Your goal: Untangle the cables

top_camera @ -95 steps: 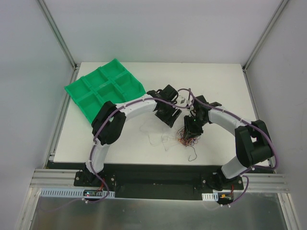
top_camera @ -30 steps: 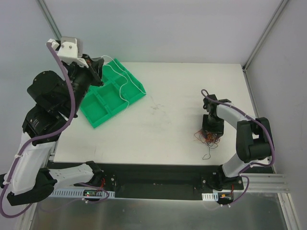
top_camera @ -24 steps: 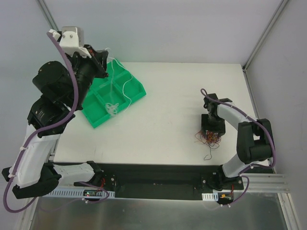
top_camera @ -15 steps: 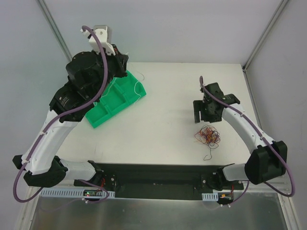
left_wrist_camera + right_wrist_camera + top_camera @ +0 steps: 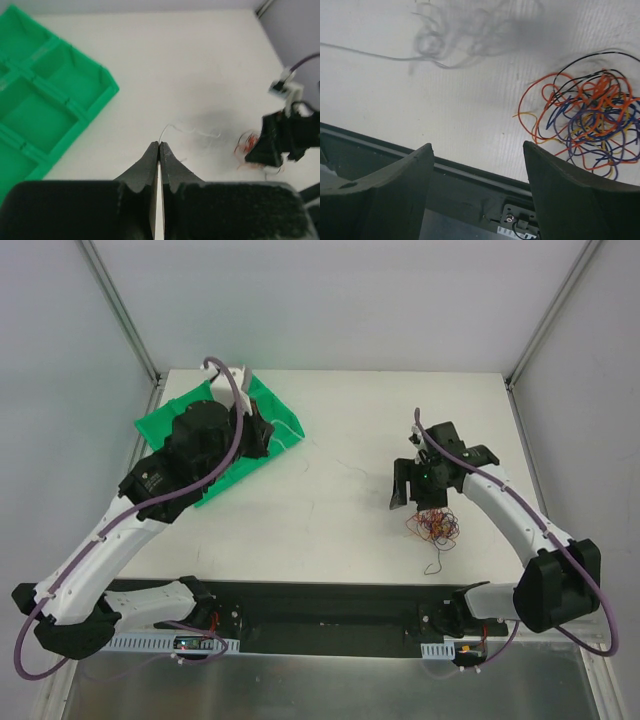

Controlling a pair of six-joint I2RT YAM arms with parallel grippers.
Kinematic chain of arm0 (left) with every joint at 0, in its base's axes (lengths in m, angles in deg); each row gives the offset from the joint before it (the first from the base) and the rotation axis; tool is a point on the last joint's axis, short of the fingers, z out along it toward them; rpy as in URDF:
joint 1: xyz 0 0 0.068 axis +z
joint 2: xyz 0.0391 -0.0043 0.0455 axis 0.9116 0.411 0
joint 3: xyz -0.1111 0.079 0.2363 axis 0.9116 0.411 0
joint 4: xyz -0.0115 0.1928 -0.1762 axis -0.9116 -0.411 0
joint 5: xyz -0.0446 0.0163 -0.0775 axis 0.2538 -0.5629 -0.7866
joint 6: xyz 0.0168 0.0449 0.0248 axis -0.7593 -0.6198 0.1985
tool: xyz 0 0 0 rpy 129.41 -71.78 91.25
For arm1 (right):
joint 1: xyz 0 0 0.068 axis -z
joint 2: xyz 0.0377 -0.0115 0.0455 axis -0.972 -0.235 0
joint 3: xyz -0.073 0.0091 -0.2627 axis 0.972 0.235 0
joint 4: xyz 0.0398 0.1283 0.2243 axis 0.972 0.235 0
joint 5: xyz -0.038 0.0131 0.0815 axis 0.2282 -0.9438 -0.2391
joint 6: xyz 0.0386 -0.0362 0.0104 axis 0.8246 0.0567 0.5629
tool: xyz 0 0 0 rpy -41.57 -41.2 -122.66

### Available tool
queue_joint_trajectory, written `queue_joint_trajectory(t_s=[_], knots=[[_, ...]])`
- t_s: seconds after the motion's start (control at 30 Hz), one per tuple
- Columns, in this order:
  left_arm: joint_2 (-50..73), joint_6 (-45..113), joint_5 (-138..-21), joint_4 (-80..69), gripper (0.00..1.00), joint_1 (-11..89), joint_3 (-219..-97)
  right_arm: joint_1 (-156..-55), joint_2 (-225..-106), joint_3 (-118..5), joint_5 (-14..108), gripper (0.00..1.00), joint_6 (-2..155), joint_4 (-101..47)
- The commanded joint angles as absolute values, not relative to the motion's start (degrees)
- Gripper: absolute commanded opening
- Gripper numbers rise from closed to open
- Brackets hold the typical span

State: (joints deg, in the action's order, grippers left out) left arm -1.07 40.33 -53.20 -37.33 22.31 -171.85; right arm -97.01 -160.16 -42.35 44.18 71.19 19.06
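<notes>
The right gripper (image 5: 418,492) has let go and risen, jaws wide and empty. The cables (image 5: 433,525) lie clumped on the counter (image 5: 350,530) beneath it, still tangled. The left gripper (image 5: 158,146), shut, is high up by the tray (image 5: 160,430).

Bright, even, diffuse light; faint soft shadows on white table. Left wrist view motion-blurred, green tray (image 5: 45,100) edges smeared. Right wrist view: cable clump (image 5: 585,130) fairly sharp.
</notes>
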Motion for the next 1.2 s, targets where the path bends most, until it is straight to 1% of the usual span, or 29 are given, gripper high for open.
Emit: queue_joint_trajectory(t_s=[0.0,0.07,0.23,0.37,0.43,0.5,0.6,0.77,0.9,0.93,1.0,1.07,1.1,1.17], knots=[[-6.39,46.86,-57.17,-40.00,0.00,22.93,-159.33,-99.17,-161.16,-41.45,38.05,0.73,72.64,16.66],[-7.54,48.80,-60.94,-40.44,0.00,22.93,-153.44,-101.01,-162.56,-41.80,39.36,0.71,73.17,16.48],[-6.67,49.51,-66.05,-40.71,0.00,23.10,-145.78,-101.90,-165.73,-41.55,43.94,0.64,76.33,15.88],[-6.93,48.45,-66.50,-41.32,0.00,23.02,-144.63,-102.07,-168.54,-40.75,42.01,0.58,77.47,14.38],[-7.80,48.37,-66.50,-41.24,0.00,23.02,-144.28,-102.07,-170.12,-41.01,40.78,0.51,77.56,14.11],[-8.51,48.19,-66.76,-41.24,0.00,23.10,-143.84,-102.25,-170.92,-40.93,40.16,0.48,78.17,13.06],[-8.60,48.19,-67.81,-41.24,0.00,23.02,-143.75,-102.51,-172.93,-41.01,39.02,0.39,78.79,11.48],[-7.37,47.67,-68.87,-41.24,0.00,23.02,-144.71,-102.86,-176.54,-39.26,40.33,0.39,77.21,9.63],[-6.93,47.05,-69.40,-41.33,0.00,23.02,-145.33,-103.48,-178.04,-38.38,39.54,0.36,77.12,8.14],[-6.84,46.79,-69.40,-41.24,0.00,23.02,-145.42,-103.65,-178.47,-38.29,39.11,0.33,77.12,7.53],[-6.58,46.43,-69.14,-41.24,0.00,23.02,-145.33,-104.18,-179.35,-38.46,38.14,0.22,77.39,7.25],[-6.40,46.34,-67.39,-41.67,0.00,23.02,-145.24,-104.18,-179.10,-39.60,39.27,0.05,77.56,8.91],[-6.40,46.78,-65.46,-42.29,0.00,23.02,-145.15,-104.10,-178.31,-40.65,40.50,0.00,77.56,10.49],[-6.93,50.19,-57.32,-46.66,0.00,23.10,-145.33,-103.49,-174.81,-43.11,44.26,0.00,77.30,14.53]])
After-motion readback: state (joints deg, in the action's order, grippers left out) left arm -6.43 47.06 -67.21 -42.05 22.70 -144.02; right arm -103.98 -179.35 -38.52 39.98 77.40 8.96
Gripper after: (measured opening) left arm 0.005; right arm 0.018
